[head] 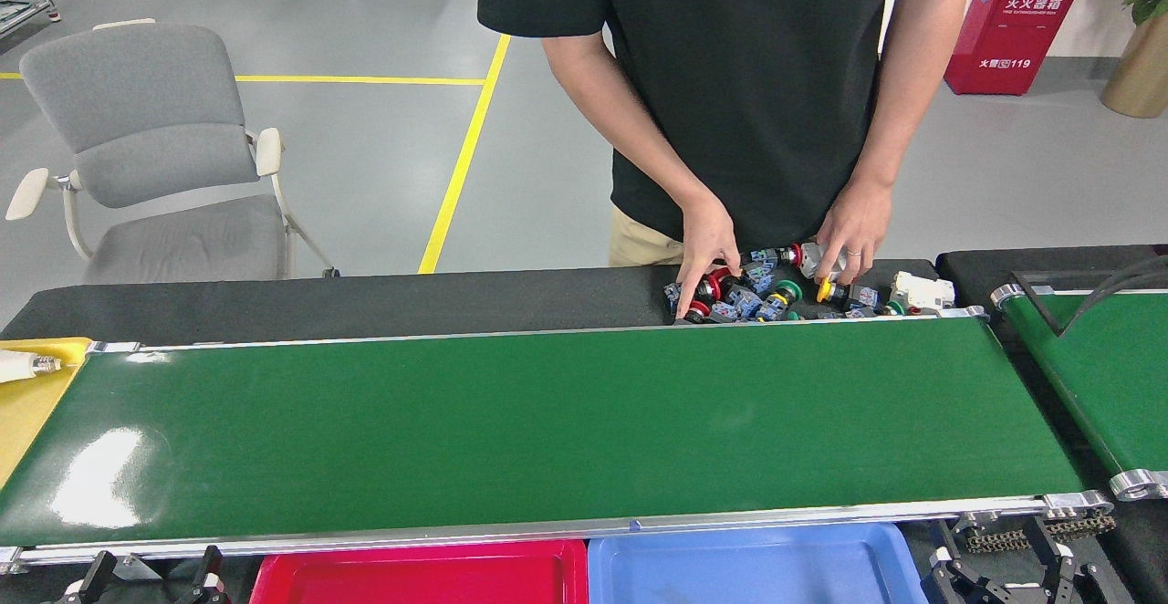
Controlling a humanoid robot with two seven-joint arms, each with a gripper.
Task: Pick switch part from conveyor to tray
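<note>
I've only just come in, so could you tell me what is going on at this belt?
A person in a black T-shirt stands behind the long glossy green conveyor, both hands in a pile of small multicoloured switch parts on the black surface beyond its far rail. The belt itself carries no part yet. A red plastic tray and a blue plastic tray wait at the near edge. Both robot grippers sit low by the bottom corners, holding nothing.

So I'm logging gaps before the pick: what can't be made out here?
- Both grippers, left and right: cut by the head view's bottom edge.
- Red tray and blue tray: mostly cut off below.
- Switch parts: small, partly under the person's hands.
</note>
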